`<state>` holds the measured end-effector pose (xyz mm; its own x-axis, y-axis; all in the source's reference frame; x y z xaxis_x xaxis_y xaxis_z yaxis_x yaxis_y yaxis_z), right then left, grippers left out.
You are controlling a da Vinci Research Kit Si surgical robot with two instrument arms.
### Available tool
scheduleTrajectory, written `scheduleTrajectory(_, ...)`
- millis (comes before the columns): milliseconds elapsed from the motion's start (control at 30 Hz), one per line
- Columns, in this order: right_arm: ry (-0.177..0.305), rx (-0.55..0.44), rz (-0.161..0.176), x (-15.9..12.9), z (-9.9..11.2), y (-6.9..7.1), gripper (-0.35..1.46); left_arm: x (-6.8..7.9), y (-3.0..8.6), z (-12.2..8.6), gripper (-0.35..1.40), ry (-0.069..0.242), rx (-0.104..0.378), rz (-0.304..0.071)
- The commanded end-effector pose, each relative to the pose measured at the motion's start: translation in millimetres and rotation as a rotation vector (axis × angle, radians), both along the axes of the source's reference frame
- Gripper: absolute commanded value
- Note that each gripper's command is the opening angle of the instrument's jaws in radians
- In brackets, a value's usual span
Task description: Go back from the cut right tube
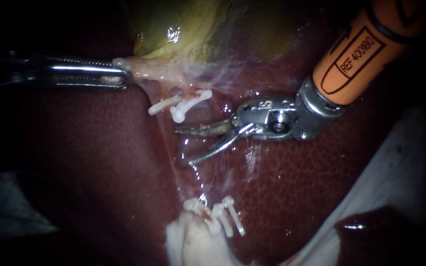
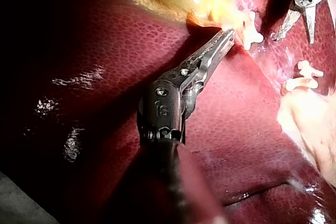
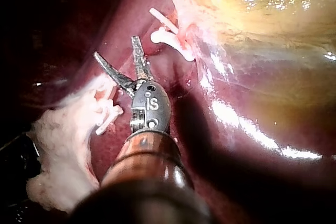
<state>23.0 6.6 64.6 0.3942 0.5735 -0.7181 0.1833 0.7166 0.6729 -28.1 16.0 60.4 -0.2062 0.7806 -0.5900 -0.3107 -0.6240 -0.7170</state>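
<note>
Two open, empty blades: the right instrument (image 1: 183,147) should back straight out, clear of the clips (image 1: 191,102); the left instrument (image 1: 123,77) grips the gallbladder (image 1: 183,29).

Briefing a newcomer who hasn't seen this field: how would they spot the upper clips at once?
Find the yellow-green gallbladder at the endoscope view's top; follow its pale neck, held by my left instrument, downward. Two white clips sit just below it, above the tip of my right instrument. The lower clips instead sit by the white stump.
</note>
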Motion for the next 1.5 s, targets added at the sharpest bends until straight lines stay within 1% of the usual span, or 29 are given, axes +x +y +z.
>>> scheduleTrajectory(33, -0.012, -0.007, 0.016, -0.3, -0.1, 0.0, 1.43, 0.0, 0.0, 0.0, -0.35, -0.001, 0.000, 0.000)
scheduleTrajectory(133, -0.038, -0.050, 0.061, -1.9, -0.4, -0.4, 1.43, 0.1, 0.0, 0.0, -0.35, -0.001, 0.000, 0.001)
scheduleTrajectory(167, -0.047, -0.079, 0.081, -2.7, -0.6, -0.7, 1.43, 0.2, 0.0, 0.0, -0.35, -0.001, 0.000, 0.001)
scheduleTrajectory(233, -0.062, -0.109, 0.105, -4.0, -1.0, -1.0, 1.43, 0.2, 0.0, 0.0, -0.35, -0.001, 0.000, 0.001)
scheduleTrajectory(267, -0.075, -0.127, 0.124, -4.8, -1.2, -1.2, 1.43, 0.2, 0.0, 0.0, -0.35, -0.001, 0.000, 0.001)
scheduleTrajectory(367, -0.099, -0.197, 0.157, -6.9, -1.7, -1.6, 1.43, 0.2, 0.0, 0.0, -0.35, -0.001, 0.000, 0.001)
scheduleTrajectory(433, -0.116, -0.229, 0.172, -8.1, -1.9, -1.7, 1.43, 0.2, 0.0, 0.0, -0.35, -0.001, 0.000, 0.001)
scheduleTrajectory(500, -0.138, -0.274, 0.168, -9.3, -2.2, -1.9, 1.43, 0.2, 0.0, 0.0, -0.35, -0.001, 0.000, 0.001)
scheduleTrajectory(533, -0.154, -0.292, 0.158, -9.7, -2.4, -1.9, 1.43, 0.2, 0.0, 0.0, -0.35, -0.001, 0.000, 0.002)
scheduleTrajectory(667, -0.258, -0.363, 0.085, -11.0, -3.3, -1.9, 1.43, 0.3, 0.0, 0.1, -0.35, -0.001, 0.000, 0.002)
scheduleTrajectory(700, -0.295, -0.380, 0.064, -11.2, -3.7, -2.0, 1.43, 0.3, 0.0, 0.1, -0.35, -0.001, 0.000, 0.002)
scheduleTrajectory(733, -0.315, -0.395, 0.048, -11.2, -4.0, -2.0, 1.43, 0.3, 0.0, 0.1, -0.35, -0.001, 0.000, 0.002)
scheduleTrajectory(800, -0.357, -0.405, 0.034, -11.4, -4.6, -2.0, 1.43, 0.2, 0.0, 0.1, -0.35, -0.001, 0.000, 0.002)
scheduleTrajectory(867, -0.381, -0.411, 0.034, -11.5, -5.0, -1.9, 1.43, 0.2, 0.0, 0.2, -0.35, -0.001, 0.000, 0.001)
scheduleTrajectory(933, -0.400, -0.406, 0.046, -11.6, -5.4, -1.9, 1.43, 0.0, -0.1, 0.5, -0.35, 0.000, -0.002, 0.001)
scheduleTrajectory(1067, -0.425, -0.403, 0.059, -11.8, -5.6, -2.0, 1.43, -0.9, -0.5, 1.9, -0.35, 0.005, -0.010, -0.004)
scheduleTrajectory(1133, -0.428, -0.402, 0.062, -11.9, -5.6, -2.0, 1.43, -1.5, -0.8, 3.0, -0.35, 0.008, -0.016, -0.006)
scheduleTrajectory(1200, -0.428, -0.402, 0.062, -11.9, -5.6, -2.0, 1.43, -2.3, -1.1, 4.2, -0.35, 0.013, -0.023, 0.005)
scheduleTrajectory(1300, -0.428, -0.402, 0.062, -11.9, -5.6, -2.0, 1.43, -3.3, -1.6, 5.8, -0.35, 0.016, -0.015, 0.012)
scheduleTrajectory(1433, -0.429, -0.402, 0.062, -11.9, -5.6, -2.0, 1.43, -4.5, -2.2, 7.1, -0.35, 0.019, 0.000, 0.018)
scheduleTrajectory(1500, -0.429, -0.402, 0.062, -11.8, -5.6, -2.0, 1.43, -4.9, -2.4, 7.4, -0.35, 0.019, 0.000, 0.023)
